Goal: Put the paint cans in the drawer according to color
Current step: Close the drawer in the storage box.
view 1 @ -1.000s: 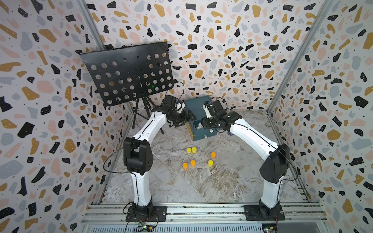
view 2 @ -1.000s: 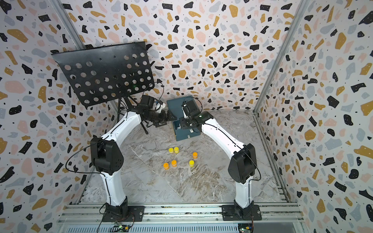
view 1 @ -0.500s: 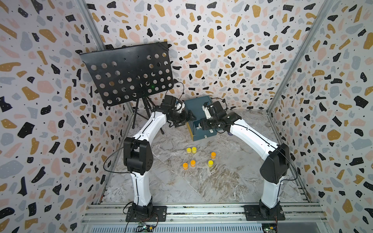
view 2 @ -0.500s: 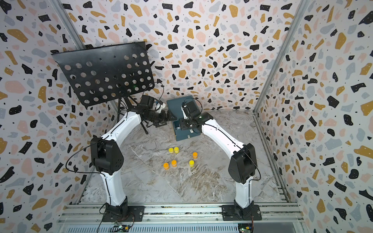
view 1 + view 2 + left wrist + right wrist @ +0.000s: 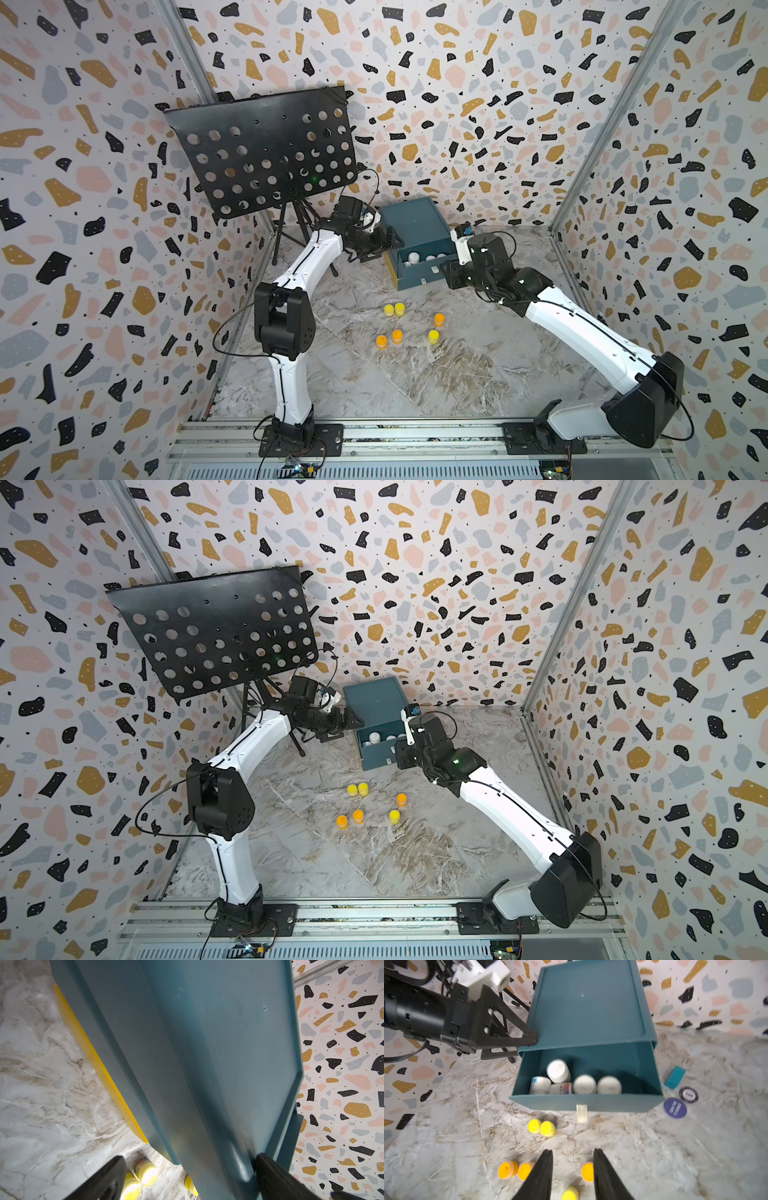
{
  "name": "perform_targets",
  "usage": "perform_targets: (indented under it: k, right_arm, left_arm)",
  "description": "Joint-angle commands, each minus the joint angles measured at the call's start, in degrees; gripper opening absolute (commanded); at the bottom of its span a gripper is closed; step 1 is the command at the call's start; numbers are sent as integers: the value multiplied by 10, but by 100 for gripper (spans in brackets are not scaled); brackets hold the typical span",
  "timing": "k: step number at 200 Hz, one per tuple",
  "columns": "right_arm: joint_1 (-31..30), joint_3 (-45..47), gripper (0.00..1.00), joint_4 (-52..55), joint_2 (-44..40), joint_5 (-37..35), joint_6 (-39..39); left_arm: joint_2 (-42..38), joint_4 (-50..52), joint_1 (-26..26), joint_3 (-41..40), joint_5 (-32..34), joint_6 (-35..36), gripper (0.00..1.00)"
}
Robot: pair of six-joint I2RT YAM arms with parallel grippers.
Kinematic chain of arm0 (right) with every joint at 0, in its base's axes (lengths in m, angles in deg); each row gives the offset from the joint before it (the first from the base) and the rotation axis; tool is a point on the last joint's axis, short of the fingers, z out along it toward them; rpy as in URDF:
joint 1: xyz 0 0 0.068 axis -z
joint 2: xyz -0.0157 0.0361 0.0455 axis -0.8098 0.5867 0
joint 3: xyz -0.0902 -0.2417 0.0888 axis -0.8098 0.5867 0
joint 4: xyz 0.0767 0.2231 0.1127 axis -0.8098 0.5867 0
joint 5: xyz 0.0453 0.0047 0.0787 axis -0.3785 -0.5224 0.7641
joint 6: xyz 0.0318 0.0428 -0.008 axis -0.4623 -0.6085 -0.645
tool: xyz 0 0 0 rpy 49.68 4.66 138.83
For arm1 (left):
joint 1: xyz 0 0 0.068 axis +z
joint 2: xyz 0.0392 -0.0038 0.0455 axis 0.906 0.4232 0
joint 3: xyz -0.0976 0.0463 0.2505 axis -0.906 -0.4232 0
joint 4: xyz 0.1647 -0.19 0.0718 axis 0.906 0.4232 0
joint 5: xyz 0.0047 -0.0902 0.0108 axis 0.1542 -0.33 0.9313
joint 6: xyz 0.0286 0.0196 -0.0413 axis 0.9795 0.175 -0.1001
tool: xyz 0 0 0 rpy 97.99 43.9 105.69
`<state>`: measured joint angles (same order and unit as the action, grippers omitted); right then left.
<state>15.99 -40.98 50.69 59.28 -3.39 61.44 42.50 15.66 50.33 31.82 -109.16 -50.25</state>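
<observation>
Hovering right pincer (image 5: 573, 1150), spread and empty, near orange and yellow paint cans (image 5: 547, 1128) on bench (image 5: 446, 1126); straddling cabinet (image 5: 587, 1001) corner with spread left pincer (image 5: 189, 1157); housing white paint cans (image 5: 584, 1084) in open drawer (image 5: 623, 1103).

A robot lab cell — 2 arms (image 5: 305, 262) bolted to a rail (image 5: 419, 434), terrazzo-print walls (image 5: 478, 62).

Both top views look down from high on the whole scene. The left wrist camera hugs the teal drawer unit (image 5: 207, 1064); the right wrist camera sees it from farther back.
</observation>
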Motion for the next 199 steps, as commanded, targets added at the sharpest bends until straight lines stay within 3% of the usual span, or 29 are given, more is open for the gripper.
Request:
perform_targets:
  k: [1,38,64,199]
  right_arm:
    - [0,32,26,-23,-11,-10,-23]
    - [0,24,8,-40,25,2,-38]
    - [0,-10,2,-39,62,0,-47]
    - [39,-122,0,-130,207,34,-115]
  left_arm:
    - [15,20,4,-8,11,3,100]
    - [17,20,4,-7,13,3,100]
    - [19,22,4,-7,13,4,100]
    - [21,22,4,-5,5,4,100]
